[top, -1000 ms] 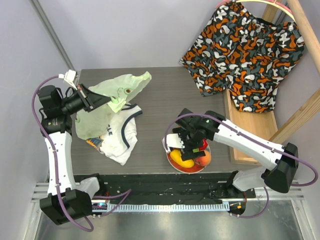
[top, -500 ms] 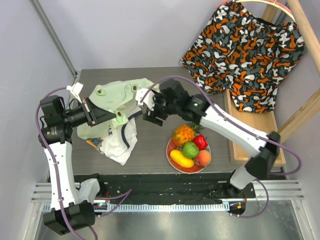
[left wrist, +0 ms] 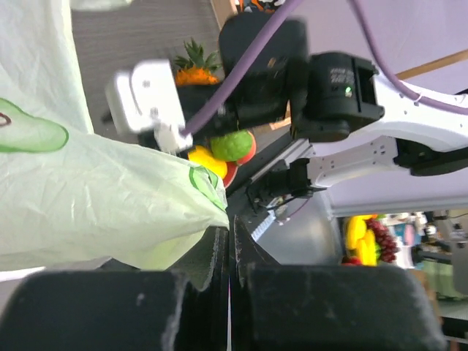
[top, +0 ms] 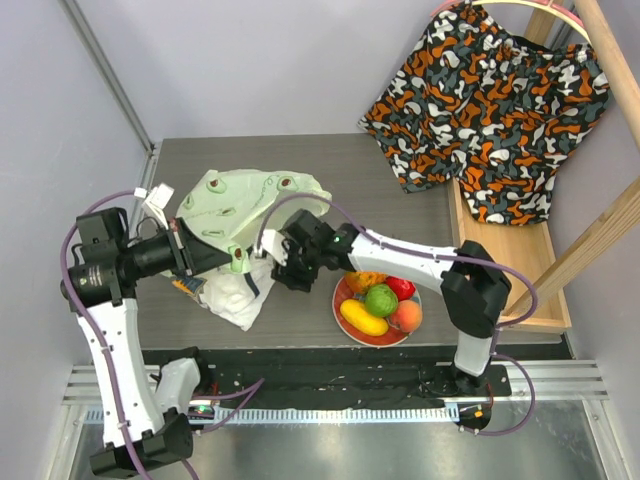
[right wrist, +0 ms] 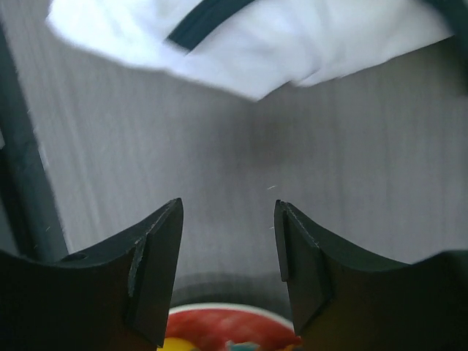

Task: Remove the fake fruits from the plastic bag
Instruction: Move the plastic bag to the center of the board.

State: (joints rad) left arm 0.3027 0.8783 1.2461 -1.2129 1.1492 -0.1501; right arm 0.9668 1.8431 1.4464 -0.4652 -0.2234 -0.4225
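The plastic bag (top: 250, 195) is pale green with avocado prints and lies bunched at the table's back left. My left gripper (top: 218, 258) is shut on its edge; the left wrist view shows the bag (left wrist: 88, 190) pinched between the closed fingers (left wrist: 219, 252). The fake fruits sit on a red plate (top: 345, 298): pineapple (top: 365, 281), lime (top: 381, 299), yellow piece (top: 363, 319), red fruit (top: 402, 287) and orange fruit (top: 406, 316). My right gripper (top: 284, 272) is open and empty, low over the table between the white T-shirt (top: 240, 295) and the plate. I cannot see inside the bag.
The white T-shirt (right wrist: 241, 44) lies under and in front of the bag. The plate's rim (right wrist: 227, 313) shows just behind my right jaws. A patterned orange-and-black garment (top: 480, 110) hangs over a wooden rack (top: 500, 275) at the right.
My right arm left the plate, swung up to the bag, then came down beside the T-shirt. My left gripper drew the bag's edge toward the near side.
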